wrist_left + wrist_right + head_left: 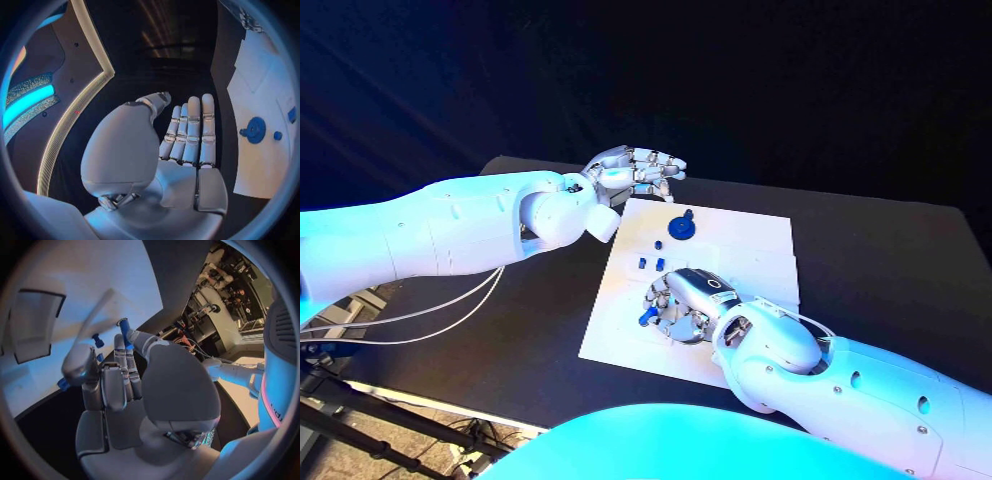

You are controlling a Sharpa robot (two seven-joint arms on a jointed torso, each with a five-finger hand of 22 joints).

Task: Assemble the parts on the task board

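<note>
While the right hand (682, 303) hovers over the near half of the white board (747, 250), it pinches a small blue peg (124, 331) between thumb and a finger, as the right wrist view shows; its other fingers are curled close by. In that view more small blue pieces (98, 340) sit just beside the fingers, though whether they stand in holes or lie loose on the board I cannot tell.

The board carries the rest of the parts. A round blue disc (681, 226) sits near its far edge (it has a small knob at the rim), and a few short blue pegs (651, 263) stand in a row near the middle, just beyond the right hand.

The left hand (636, 170) hovers beyond the board's far left corner, over the black table (891, 250). It holds nothing, with its fingers straight and side by side and the thumb apart in the left wrist view (181, 145). The disc (255, 130) is well apart from it there.

The board's right half is bare, with open table beyond that edge.
</note>
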